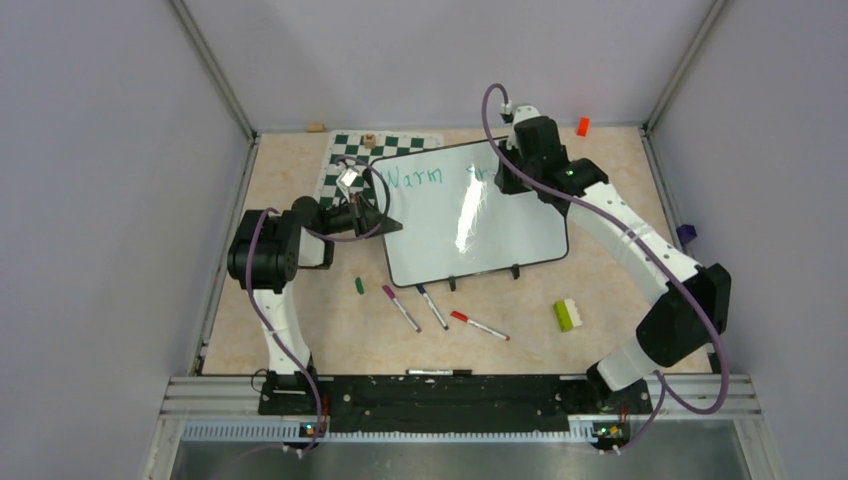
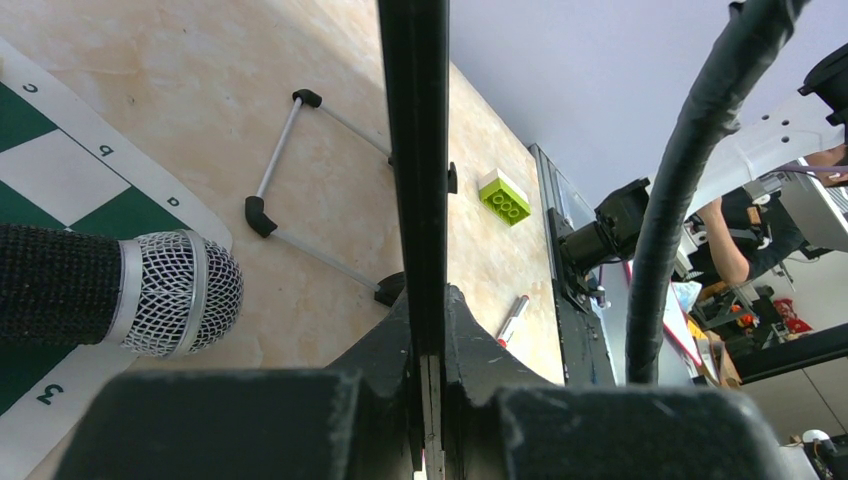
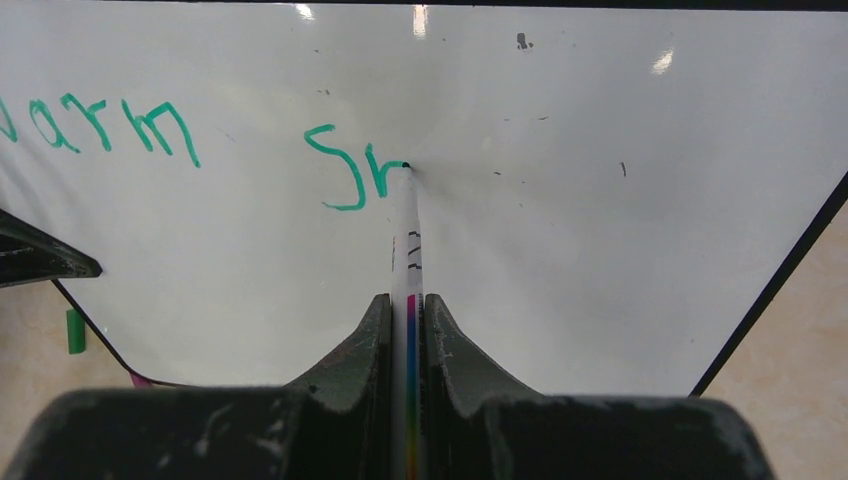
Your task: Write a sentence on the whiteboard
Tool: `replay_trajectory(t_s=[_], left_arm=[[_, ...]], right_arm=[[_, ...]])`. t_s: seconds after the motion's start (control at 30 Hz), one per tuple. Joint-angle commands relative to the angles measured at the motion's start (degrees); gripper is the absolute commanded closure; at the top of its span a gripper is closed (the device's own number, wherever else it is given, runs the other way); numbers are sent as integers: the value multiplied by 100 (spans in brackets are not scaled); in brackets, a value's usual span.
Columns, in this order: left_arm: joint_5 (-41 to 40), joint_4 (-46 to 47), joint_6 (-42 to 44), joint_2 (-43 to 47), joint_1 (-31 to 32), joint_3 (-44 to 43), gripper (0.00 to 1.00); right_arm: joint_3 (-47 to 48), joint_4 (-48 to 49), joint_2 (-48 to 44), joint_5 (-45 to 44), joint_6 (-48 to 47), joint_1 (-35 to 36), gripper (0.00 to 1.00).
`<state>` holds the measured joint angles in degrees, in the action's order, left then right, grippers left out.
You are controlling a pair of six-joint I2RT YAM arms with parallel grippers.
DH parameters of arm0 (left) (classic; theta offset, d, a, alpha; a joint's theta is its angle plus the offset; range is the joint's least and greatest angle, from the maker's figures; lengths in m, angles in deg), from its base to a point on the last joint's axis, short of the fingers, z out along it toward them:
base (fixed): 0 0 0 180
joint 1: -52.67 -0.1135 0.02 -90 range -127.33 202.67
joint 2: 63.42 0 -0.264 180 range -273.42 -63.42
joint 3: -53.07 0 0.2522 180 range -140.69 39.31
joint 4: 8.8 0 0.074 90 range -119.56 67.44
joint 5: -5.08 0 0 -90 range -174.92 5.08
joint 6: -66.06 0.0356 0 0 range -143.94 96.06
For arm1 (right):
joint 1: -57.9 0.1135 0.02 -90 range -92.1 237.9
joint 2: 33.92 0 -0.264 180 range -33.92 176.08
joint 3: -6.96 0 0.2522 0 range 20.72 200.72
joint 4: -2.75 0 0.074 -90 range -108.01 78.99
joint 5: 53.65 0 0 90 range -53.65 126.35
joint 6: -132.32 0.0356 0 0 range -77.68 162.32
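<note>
Right wrist shows the right claw (image 3: pixel 407 302) clenched on a marker (image 3: pixel 403 225) touching the whiteboard (image 3: pixel 600 250); left claw (image 2: pixel 428 296) clamps its rim.

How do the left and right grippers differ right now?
The left gripper clamps the rim of the whiteboard; the right gripper pinches a marker. The left is at the board's left edge; the right is over the board, marker tip touching the green writing. Both are shut.
</note>
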<state>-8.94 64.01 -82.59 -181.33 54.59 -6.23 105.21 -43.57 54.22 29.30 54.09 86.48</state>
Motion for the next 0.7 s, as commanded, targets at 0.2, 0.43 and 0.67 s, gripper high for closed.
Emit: replay_trajectory(t_s=[0.2,0.43,0.67], left_arm=[[-161,625,275,48,-156,-102,100],[-159,625,275,44,-156,-96,100],[-157,623,284,49,-151,-96,100]], right_arm=[[-392,-83,-347,-183,-9,-116,100],[334,-80,34,-326,-41,-139,100],[527,-151,202,-382,-7,-294,100]])
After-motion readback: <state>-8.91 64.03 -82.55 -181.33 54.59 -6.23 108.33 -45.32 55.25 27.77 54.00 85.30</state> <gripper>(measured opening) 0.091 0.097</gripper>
